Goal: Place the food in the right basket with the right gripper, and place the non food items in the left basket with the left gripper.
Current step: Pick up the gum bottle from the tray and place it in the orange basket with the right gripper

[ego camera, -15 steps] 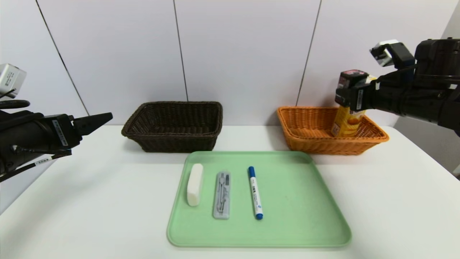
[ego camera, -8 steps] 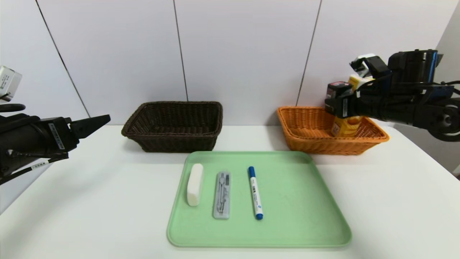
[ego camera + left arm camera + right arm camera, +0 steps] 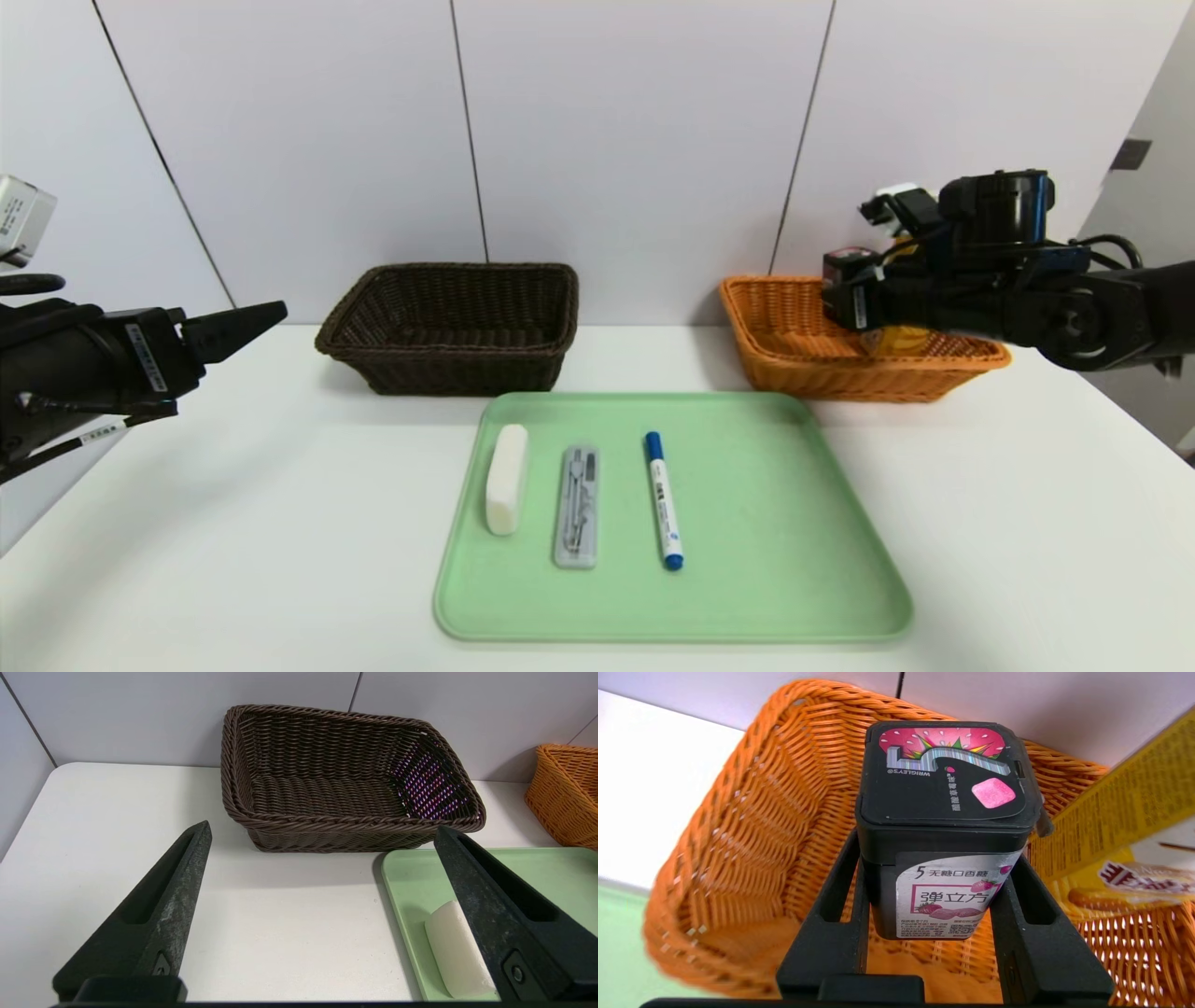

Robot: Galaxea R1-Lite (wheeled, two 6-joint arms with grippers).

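My right gripper (image 3: pixel 845 297) is clamping a small black gum box with a pink top (image 3: pixel 945 826) upright between both jaws, and I am holding it over the orange-tan right basket (image 3: pixel 794 350) at the table's far right. The tall yellow carton (image 3: pixel 1120 826) is standing inside that basket, just beside the box. My left gripper (image 3: pixel 322 858) is hanging with its jaws spread wide and holding nothing, above the table's left edge, pointing toward the dark brown left basket (image 3: pixel 448 327) at the far edge. The white block (image 3: pixel 506 478), the clear grey tool case (image 3: pixel 577 506) and the blue-capped marker (image 3: pixel 663 499) are lying side by side on the left half of the green tray (image 3: pixel 794 523).
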